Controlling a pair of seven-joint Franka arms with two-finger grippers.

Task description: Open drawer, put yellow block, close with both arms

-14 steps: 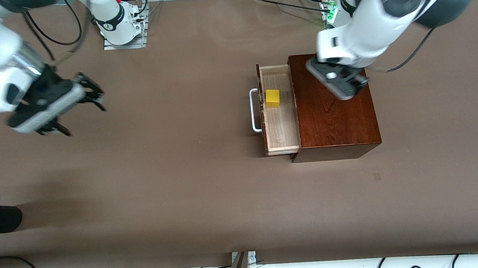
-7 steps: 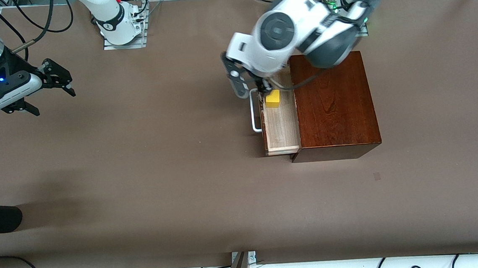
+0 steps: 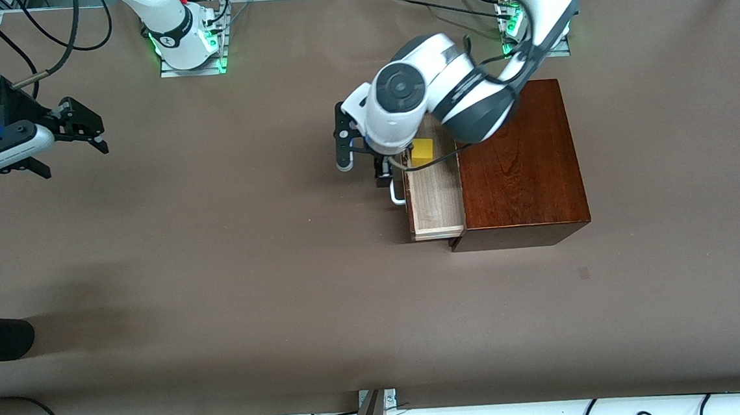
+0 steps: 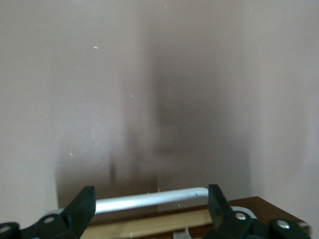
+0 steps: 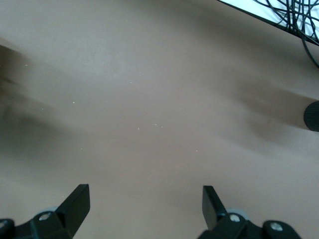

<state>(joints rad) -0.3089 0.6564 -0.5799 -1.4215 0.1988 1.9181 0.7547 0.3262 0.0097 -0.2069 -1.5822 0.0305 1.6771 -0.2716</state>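
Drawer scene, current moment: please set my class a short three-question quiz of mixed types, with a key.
1. True or false: the yellow block lies in the open drawer.
2. Which gripper is at the drawer's white loop handle?
A. the left gripper
B. the right gripper
3. Fill in: the right gripper's fingers are ____, over bare tablecloth at the right arm's end of the table.

Key
1. True: the block sits in the pulled-out drawer tray, beside the dark wooden box.
2. A: the left gripper's open fingers stand at either end of the handle bar.
3. open.
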